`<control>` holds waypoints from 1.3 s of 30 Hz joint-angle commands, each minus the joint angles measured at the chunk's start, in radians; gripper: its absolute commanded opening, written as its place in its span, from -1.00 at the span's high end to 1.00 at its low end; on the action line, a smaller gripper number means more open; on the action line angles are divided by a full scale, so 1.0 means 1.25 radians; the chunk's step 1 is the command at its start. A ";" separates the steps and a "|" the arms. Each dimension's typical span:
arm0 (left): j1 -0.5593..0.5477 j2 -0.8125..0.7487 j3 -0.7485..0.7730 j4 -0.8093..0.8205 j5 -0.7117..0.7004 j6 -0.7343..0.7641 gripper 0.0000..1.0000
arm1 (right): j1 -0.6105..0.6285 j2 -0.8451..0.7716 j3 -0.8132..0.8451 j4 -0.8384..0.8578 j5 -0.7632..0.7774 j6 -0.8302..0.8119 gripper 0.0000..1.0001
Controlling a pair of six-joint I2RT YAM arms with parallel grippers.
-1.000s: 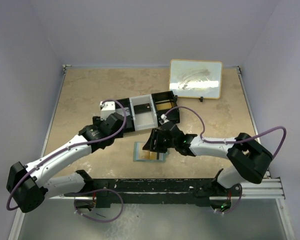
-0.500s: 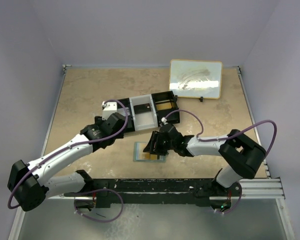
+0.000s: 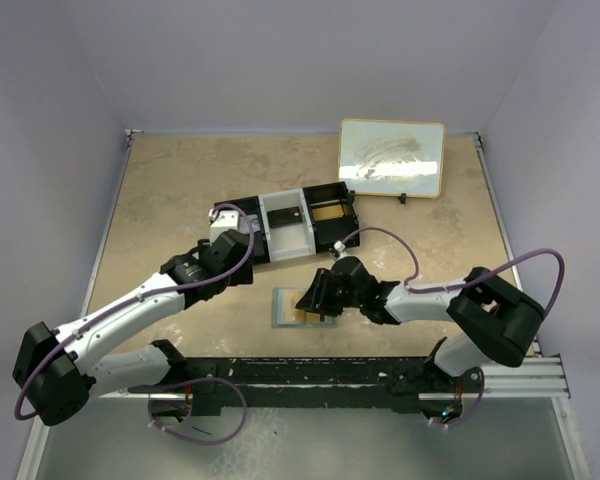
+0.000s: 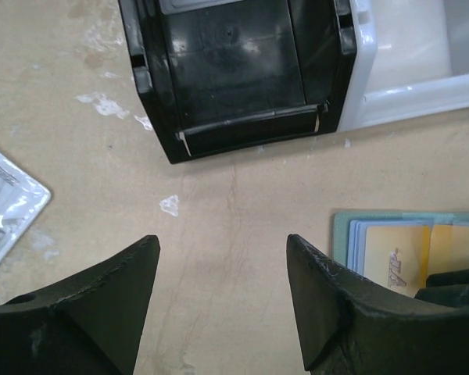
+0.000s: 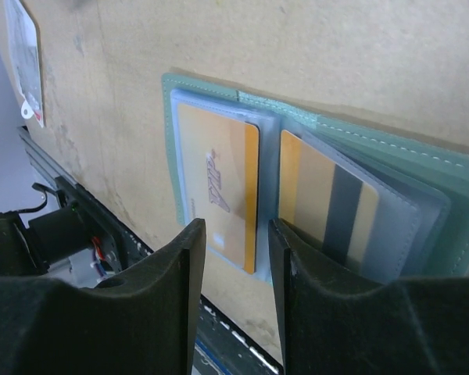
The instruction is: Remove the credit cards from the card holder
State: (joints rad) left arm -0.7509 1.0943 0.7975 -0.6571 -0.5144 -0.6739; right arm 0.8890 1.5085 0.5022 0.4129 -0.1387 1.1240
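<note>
The card holder lies open on the table, teal-edged with clear slot pockets. In the right wrist view an orange-tan credit card sits in its left pocket, and a second card, orange with a dark stripe, sits in its right pocket. My right gripper hovers low over the holder. Its jaws are narrowly open astride the right edge of the left card and grip nothing. My left gripper stands open over bare table to the left of the card holder, between it and the tray.
A black-and-white three-compartment tray lies behind the holder, and its black end is just ahead of my left gripper. A clear packet lies at the left. A framed board stands at the back right.
My right gripper has slid a little nearer and rightward over the card holder, and its jaws have narrowed. My left gripper has shifted slightly and closed a little.
</note>
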 commanded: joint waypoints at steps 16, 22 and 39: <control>-0.145 0.116 -0.100 0.294 0.223 -0.204 -0.13 | -0.016 -0.025 -0.076 0.064 0.008 0.031 0.28; -0.181 0.207 -0.079 0.300 0.225 -0.206 0.03 | -0.018 -0.030 -0.095 0.094 0.000 0.043 0.31; -0.200 0.231 -0.079 0.308 0.225 -0.214 0.53 | -0.023 0.008 -0.099 0.147 -0.046 0.051 0.50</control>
State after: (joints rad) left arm -0.9855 1.3808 0.6659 -0.3180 -0.2386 -0.9253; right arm 0.8631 1.4868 0.3862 0.5564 -0.1596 1.1831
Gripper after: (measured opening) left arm 0.253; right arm 0.271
